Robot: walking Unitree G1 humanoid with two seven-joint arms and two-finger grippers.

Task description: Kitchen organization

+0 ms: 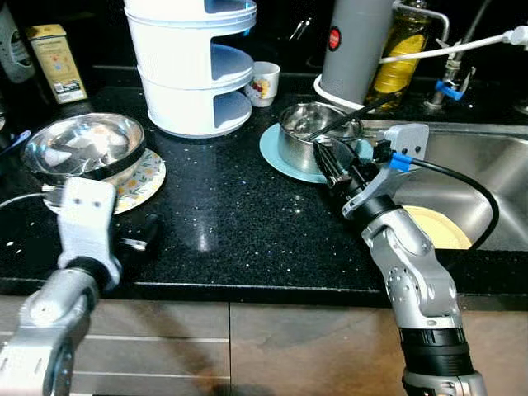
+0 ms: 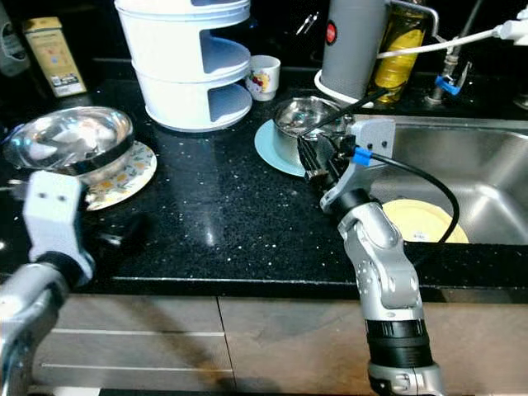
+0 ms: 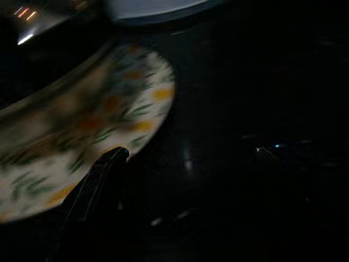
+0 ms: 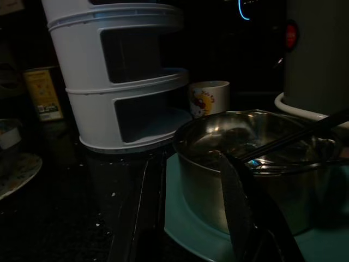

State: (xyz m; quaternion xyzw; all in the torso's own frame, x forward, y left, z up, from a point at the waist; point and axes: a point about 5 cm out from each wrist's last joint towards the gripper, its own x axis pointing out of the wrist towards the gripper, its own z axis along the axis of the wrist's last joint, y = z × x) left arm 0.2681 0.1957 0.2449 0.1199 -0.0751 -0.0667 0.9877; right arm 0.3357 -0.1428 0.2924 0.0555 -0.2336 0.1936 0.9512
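Two steel bowls: one (image 1: 82,145) on floral plate (image 1: 140,183) at countertop's (image 1: 231,223) left edge, one (image 1: 318,132) on teal plate (image 1: 276,153) beside sink (image 1: 487,173). Right gripper (image 1: 330,167) at this bowl's rim, fingers apart. Left gripper (image 1: 136,233) near floral plate, blurred; finger state unclear.

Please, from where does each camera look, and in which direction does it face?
Head stereo pair: forward-down on black counter; both silver arms show.
Left wrist: along left gripper at flowered plate.
Right wrist: along right gripper at steel pot on teal plate.
Shared: white tiered rack in head and right-wrist views.
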